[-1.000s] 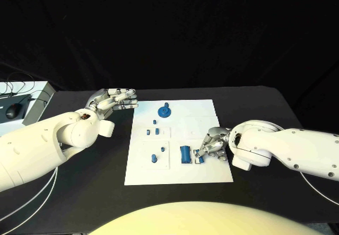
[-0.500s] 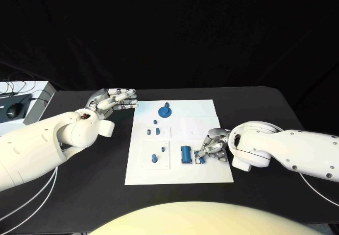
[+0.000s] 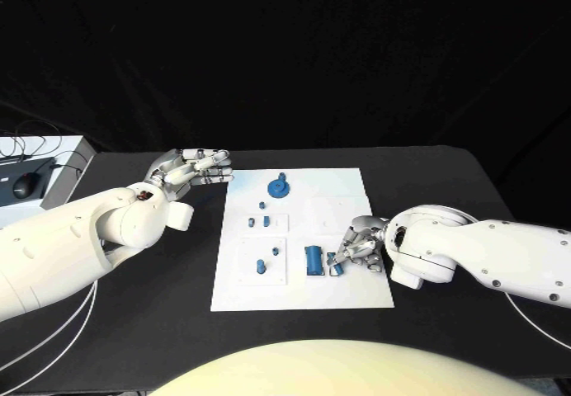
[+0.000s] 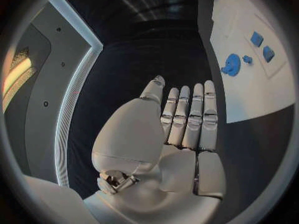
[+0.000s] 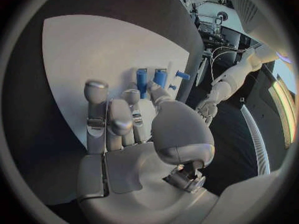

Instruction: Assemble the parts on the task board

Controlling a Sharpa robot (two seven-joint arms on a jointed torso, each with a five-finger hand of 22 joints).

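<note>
My right hand point(image 3: 361, 245) is pinching a small blue part point(image 3: 334, 266) at the board's point(image 3: 345, 186) right edge, next to the blue block point(image 3: 313, 259). Left hand point(image 3: 188, 172) waits open, off the board's left side, out of the way.

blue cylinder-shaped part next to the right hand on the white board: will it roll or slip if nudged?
The blue cylinder-shaped part lies on its side in a slot in the flat white task board, so a sideways nudge would probably not roll it. It looks like small, smooth, rigid plastic: likely light and a bit slippery. The right hand sits beside it.
</note>
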